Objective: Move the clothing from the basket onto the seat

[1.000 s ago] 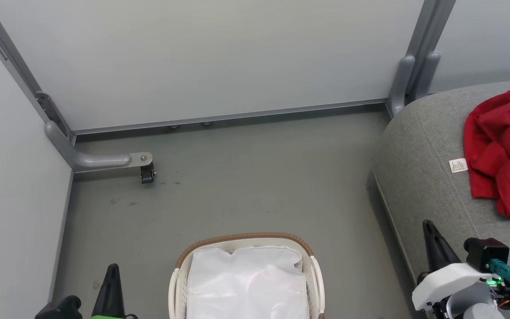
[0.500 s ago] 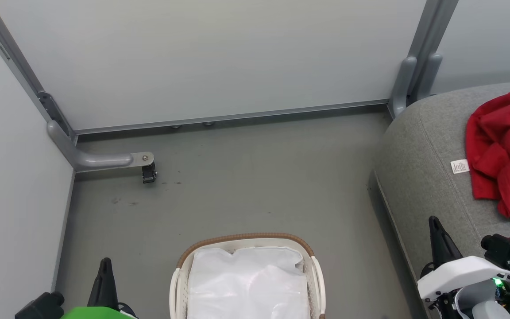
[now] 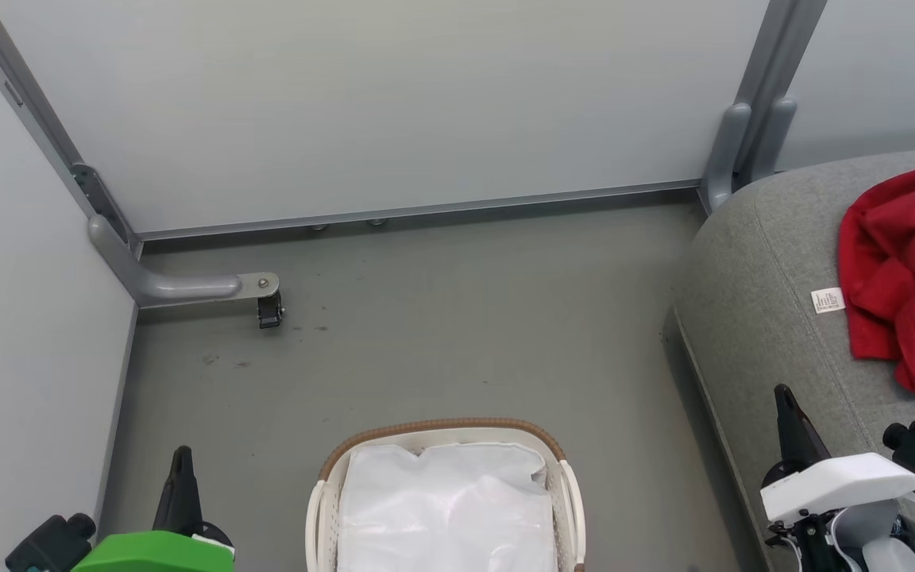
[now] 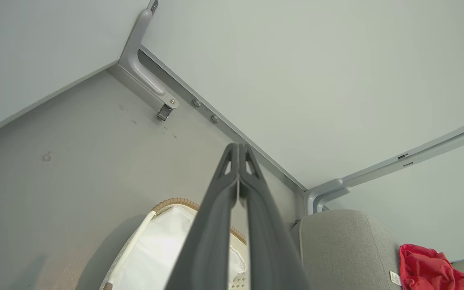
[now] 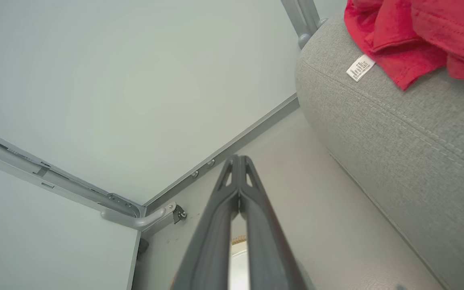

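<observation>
The red clothing (image 3: 906, 270) lies crumpled on the grey seat (image 3: 767, 318) at the right edge of the head view, near the small white tag (image 3: 827, 300). The same red clothing (image 5: 413, 36) rests on the seat (image 5: 397, 133) in the right wrist view, and the clothing (image 4: 429, 272) sits at the lower right of the left wrist view. The white basket (image 3: 322, 500) with its brown rim stands on the floor at bottom centre, holding a white liner sheet (image 3: 445, 508). My left gripper (image 3: 181, 457) is shut and empty at the lower left. My right gripper (image 3: 783, 393) is shut and empty over the seat's front edge.
Pale partition walls enclose the grey floor (image 3: 442, 318) on the left and far sides. A grey bracket with a caster (image 3: 268, 310) juts from the left wall. A grey post (image 3: 751, 127) stands behind the seat's corner.
Both grippers have barely moved in the head view; the left one has risen slightly and the right one has shifted slightly right. The camera has turned a little. The clothing lies still.
</observation>
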Available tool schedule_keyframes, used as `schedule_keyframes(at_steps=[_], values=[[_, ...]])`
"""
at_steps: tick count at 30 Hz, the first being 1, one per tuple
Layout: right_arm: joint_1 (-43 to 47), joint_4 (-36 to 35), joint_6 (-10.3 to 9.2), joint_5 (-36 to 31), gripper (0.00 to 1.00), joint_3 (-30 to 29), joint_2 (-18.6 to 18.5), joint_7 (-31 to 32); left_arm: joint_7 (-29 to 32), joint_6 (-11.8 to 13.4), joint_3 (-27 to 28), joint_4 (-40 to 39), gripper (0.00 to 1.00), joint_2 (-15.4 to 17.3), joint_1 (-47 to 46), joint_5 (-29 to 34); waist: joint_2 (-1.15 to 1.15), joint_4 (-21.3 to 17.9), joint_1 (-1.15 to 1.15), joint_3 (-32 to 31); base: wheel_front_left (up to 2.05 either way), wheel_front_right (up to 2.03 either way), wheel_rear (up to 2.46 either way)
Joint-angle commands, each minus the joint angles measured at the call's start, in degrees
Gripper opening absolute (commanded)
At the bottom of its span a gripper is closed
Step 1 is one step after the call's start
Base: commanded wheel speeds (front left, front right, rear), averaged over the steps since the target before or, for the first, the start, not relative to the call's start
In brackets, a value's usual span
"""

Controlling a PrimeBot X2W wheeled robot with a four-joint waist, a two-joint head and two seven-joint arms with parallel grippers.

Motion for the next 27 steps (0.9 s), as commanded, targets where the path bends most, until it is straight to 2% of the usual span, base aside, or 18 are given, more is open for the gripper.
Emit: schedule_keyframes(at_steps=[1, 27], values=[[-0.83, -1.01, -0.02, 2.27, 0.0, -0.22, -0.46, 0.41, 0.37, 0.0, 0.42, -0.88, 0.0, 0.49, -1.89, -1.83, 0.0, 0.03, 0.0, -0.01, 0.0, 0.0, 0.0], [-1.08, -2.68, -0.04, 21.1, 0.0, -0.74, -0.55, 5.04, 5.01, 0.0, 1.83, -2.03, 0.0, 0.62, -4.2, -17.59, 0.0, 0.53, 0.0, -0.18, 0.0, 0.0, 0.0]])
